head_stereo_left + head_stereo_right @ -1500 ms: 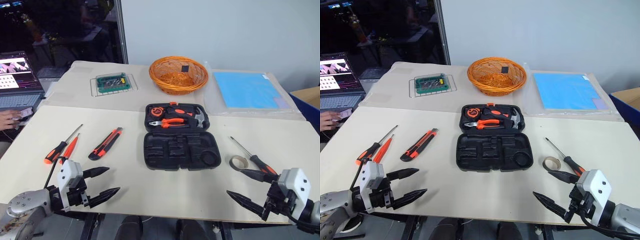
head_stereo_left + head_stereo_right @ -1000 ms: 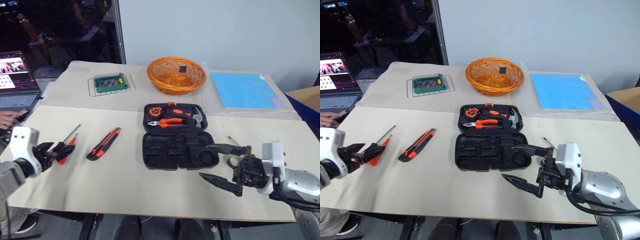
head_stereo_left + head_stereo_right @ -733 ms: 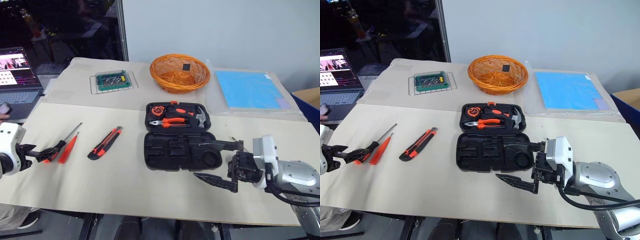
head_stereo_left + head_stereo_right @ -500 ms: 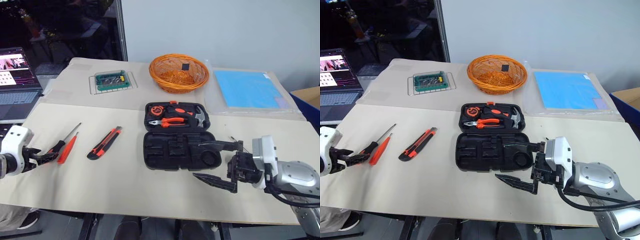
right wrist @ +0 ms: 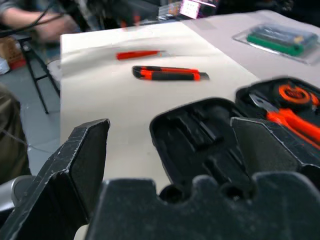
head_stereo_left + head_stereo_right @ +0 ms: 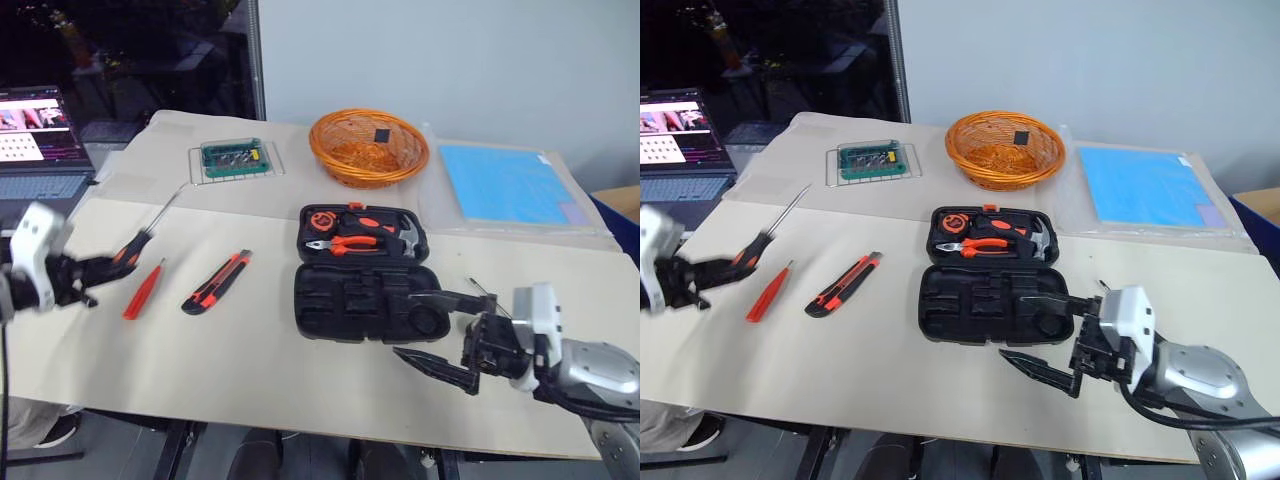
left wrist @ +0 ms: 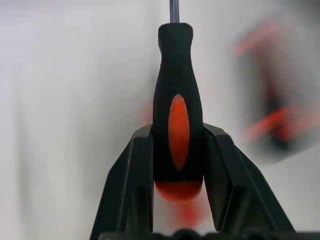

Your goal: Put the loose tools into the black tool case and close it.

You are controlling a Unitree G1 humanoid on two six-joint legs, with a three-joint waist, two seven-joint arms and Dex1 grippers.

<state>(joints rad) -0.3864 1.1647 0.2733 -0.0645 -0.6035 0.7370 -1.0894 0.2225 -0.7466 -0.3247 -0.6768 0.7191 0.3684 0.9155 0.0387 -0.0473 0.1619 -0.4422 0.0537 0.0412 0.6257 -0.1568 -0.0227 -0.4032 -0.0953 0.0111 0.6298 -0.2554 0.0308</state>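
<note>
Left pincer: closed on the black-and-orange handle of one screwdriver, held clear of the bench at its left side, steel shaft pointing toward the far end.

Right pincer: fingers spread wide, holding nothing, set just beside the near right corner of the black tool case.

Black tool case: lay open at mid-bench, the near half showing bare moulded recesses, the far half carrying a hammer and pliers.

Second screwdriver, all orange: flat on the bench left of the case.

Utility knife: flat between that screwdriver and the case.

Third screwdriver: shaft tip visible just right of the case, behind the right pincer.
</note>
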